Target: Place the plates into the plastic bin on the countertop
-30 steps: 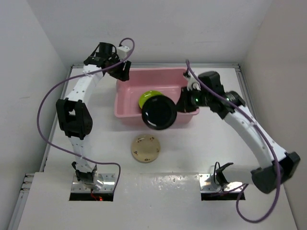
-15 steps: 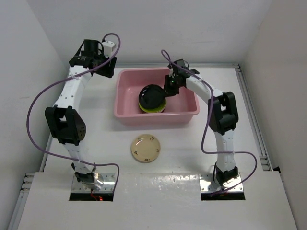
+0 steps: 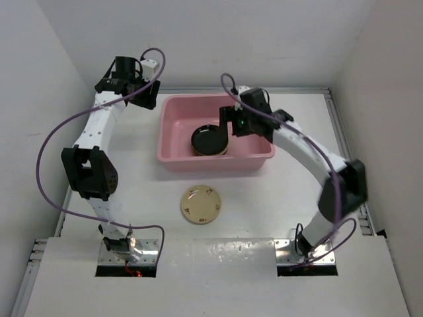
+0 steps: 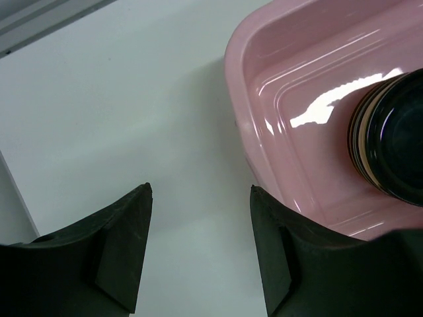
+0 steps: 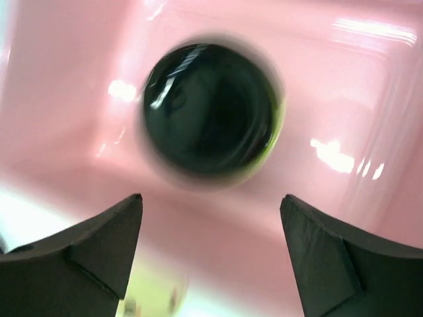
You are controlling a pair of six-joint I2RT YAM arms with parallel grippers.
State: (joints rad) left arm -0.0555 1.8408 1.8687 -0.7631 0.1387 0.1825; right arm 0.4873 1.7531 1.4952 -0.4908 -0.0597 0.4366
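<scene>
A glossy black plate lies on top of a stack inside the pink plastic bin; a lime green edge shows under it. The same black plate shows in the right wrist view, blurred. My right gripper hovers over the bin just right of the stack, open, nothing between its fingers. A cream plate rests on the white countertop in front of the bin. My left gripper hangs open at the bin's far left corner; its view shows the bin and the stack.
White walls enclose the countertop on the left, back and right. The left arm's purple cable loops out over the left side. Both arm bases sit at the near edge.
The right gripper opened and let go of the black plate, which now lies flat on the stack in the bin. The right arm has moved lower and slightly farther over the bin. The left arm has moved slightly to the left since a second ago.
</scene>
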